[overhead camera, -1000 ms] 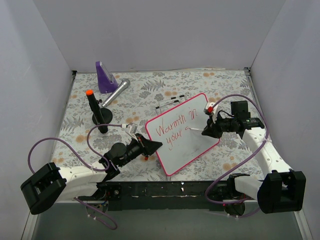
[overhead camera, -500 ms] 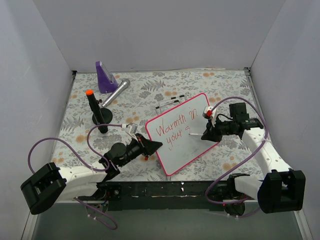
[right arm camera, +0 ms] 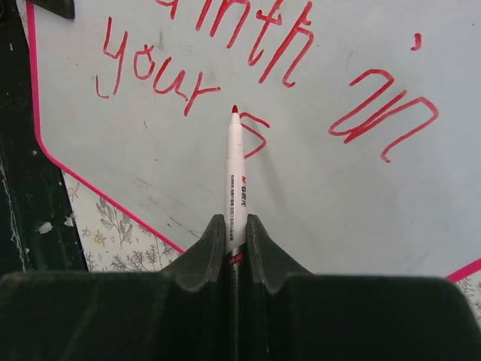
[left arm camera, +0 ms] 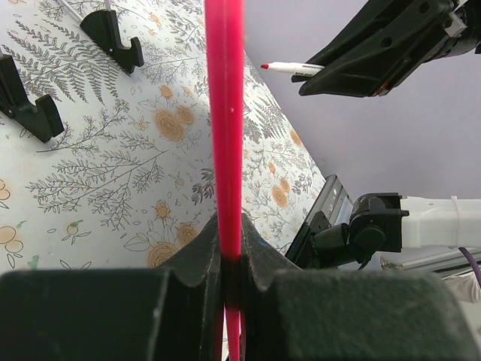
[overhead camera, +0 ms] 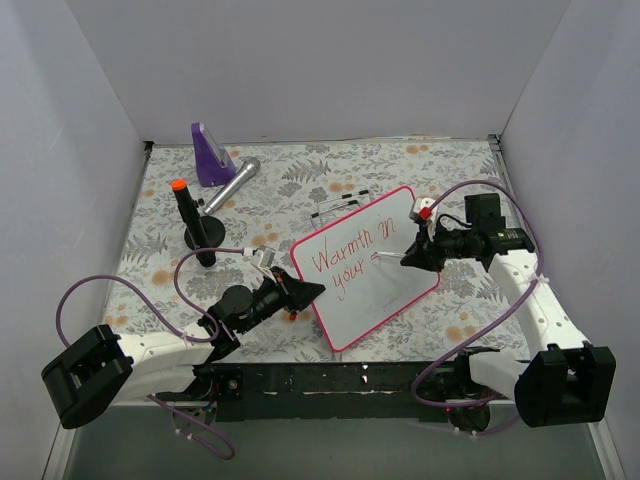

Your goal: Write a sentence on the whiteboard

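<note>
The whiteboard (overhead camera: 388, 292), white with a pink frame, lies tilted on the floral table. Its red sentence (overhead camera: 345, 255) reads "Warmth in" over "your s"; the lettering also shows in the right wrist view (right arm camera: 270, 53). My left gripper (overhead camera: 318, 289) is shut on the board's left frame edge (left arm camera: 225, 113), with the jaws closed on the pink strip (left arm camera: 229, 241). My right gripper (overhead camera: 412, 258) is shut on a white marker (right arm camera: 234, 180) with a red tip. The tip sits at the top of the "s" (right arm camera: 252, 135). I cannot tell if it touches the board.
A black stand with an orange-tipped stick (overhead camera: 190, 222) stands at the left. A silver microphone (overhead camera: 232, 185) and a purple wedge (overhead camera: 210, 155) lie at the back left. Black clip feet (left arm camera: 30, 113) lie behind the board. White walls close in three sides.
My right gripper dipped toward the near side with the marker, then came back up and slightly left by the "s". The left gripper and board have not moved.
</note>
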